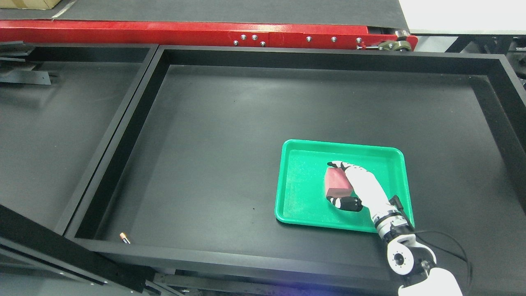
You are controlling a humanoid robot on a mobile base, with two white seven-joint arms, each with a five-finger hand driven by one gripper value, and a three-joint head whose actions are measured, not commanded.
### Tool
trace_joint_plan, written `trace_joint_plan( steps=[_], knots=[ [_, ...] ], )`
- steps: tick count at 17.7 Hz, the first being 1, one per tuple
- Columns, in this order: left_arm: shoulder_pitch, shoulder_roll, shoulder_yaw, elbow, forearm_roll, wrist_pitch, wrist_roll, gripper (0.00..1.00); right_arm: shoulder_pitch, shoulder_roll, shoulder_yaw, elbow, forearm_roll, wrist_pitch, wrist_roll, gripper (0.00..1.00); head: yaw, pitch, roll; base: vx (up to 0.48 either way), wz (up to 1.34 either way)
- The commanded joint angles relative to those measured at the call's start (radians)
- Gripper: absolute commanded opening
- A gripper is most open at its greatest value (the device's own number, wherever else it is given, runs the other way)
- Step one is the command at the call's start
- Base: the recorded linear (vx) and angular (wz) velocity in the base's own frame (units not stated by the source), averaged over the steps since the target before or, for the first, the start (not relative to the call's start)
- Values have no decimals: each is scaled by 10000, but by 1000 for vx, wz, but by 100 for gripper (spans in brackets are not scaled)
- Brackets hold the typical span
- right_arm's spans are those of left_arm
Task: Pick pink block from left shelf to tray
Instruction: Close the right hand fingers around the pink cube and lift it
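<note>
Right hand [356, 187], white with black fingertips, enters from lower right and wraps the pink rectangular block [337, 183], fingers at its far end, thumb at its near end; block sits directly left of the palm, long axis running away from the robot, inside the green plastic tray [296, 213], right of centre; whether it rests on the floor is unclear.

tray [296, 189]: glossy green plastic | bin [205, 164]: matt black | rail [164, 35]: glossy red metal
</note>
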Motion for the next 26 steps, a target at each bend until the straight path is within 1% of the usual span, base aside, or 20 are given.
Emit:
trace_joint_plan(
  steps=[1,3,4,5,6,9,11,13,17,21,26],
  knots=[
    [199,175,0,-174,0,1,-1,100,21,-175,0,60,-15,-25,-14,52,0,0,0,0,0],
    [199,175,0,-174,0,1,-1,100,21,-175,-15,60,-15,-41,-14,41,0,0,0,0,0],
    [199,175,0,-174,0,1,-1,100,21,-175,-15,60,-15,-41,-14,32,0,0,0,0,0],
    [199,175,0,-174,0,1,-1,100,21,-175,-46,60,-15,-102,-29,14,0,0,0,0,0],
    [199,175,0,-174,0,1,-1,100,21,-175,-107,60,-46,-133,-75,5,0,0,0,0,0],
    [199,175,0,-174,0,1,-1,100,21,-175,-230,-1,-92,-285,-824,3,0,0,0,0,0],
    [199,175,0,-174,0,1,-1,100,36,-175,-535,-63,-198,-1126,-1407,3,0,0,0,0,0],
    [199,175,0,-174,0,1,-1,100,36,-175,-613,-63,-611,-1542,-1715,3,0,0,0,0,0],
    [199,175,0,-174,0,1,-1,100,173,-175,-1103,-399,-1531,-2936,-2237,4,0,0,0,0,0],
    [199,175,0,-174,0,1,-1,100,251,-175,-1197,-461,-1779,-3154,-2238,4,0,0,0,-5,0],
    [199,175,0,-174,0,1,-1,100,327,-175,-1197,-492,-1795,-3185,-2238,4,0,0,0,-45,30]
  ],
)
